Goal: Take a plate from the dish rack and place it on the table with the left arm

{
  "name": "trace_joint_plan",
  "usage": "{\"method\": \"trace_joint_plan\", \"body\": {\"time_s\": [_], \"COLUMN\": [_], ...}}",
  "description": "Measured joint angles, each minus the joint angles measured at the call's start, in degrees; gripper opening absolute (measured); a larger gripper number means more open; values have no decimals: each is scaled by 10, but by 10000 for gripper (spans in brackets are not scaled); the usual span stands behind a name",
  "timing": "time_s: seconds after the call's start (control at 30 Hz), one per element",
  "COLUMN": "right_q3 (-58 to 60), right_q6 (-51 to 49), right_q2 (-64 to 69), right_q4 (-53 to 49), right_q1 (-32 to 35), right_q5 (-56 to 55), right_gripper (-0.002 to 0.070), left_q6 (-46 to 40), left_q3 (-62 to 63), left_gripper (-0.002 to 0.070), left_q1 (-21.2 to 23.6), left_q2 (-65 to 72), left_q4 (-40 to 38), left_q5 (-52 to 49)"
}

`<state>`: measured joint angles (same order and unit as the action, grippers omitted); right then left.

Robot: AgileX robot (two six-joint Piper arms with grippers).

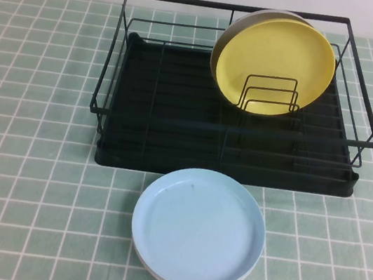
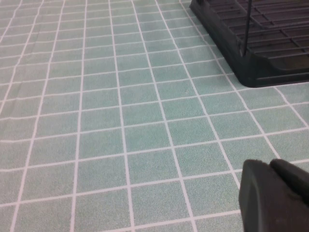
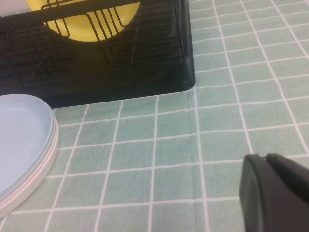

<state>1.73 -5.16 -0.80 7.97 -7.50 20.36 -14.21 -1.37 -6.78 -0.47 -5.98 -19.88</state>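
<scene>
The yellow plate point(image 1: 275, 63) stands on edge in the dish rack point(image 1: 175, 120), leaning in the small wire holders point(image 1: 270, 96) toward the rack's far right corner, with a grey plate point(image 1: 225, 41) close behind it. Just in front of the rack, a light blue plate point(image 1: 197, 228) lies flat on a white one point(image 3: 34, 179) — round, low-rimmed, matte.

The rack is black wire over a ribbed tray; the table point(image 1: 33, 123) is pale green tile.

The left gripper point(image 2: 277, 195) and right gripper point(image 3: 280, 191) each hover over bare tiles near the rack's front corners; both are closed, and neither visibly holds anything.
</scene>
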Motion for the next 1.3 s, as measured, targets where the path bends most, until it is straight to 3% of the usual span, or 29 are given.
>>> {"method": "trace_joint_plan", "body": {"time_s": [1.3], "right_q3": [0], "right_q6": [0], "right_q2": [0], "right_q4": [0], "right_q1": [0], "right_q5": [0], "right_gripper": [-18], "left_q6": [2], "left_q3": [0], "left_gripper": [-4], "left_q1": [0], "left_q2": [0], "left_q4": [-5], "left_q5": [8]}}
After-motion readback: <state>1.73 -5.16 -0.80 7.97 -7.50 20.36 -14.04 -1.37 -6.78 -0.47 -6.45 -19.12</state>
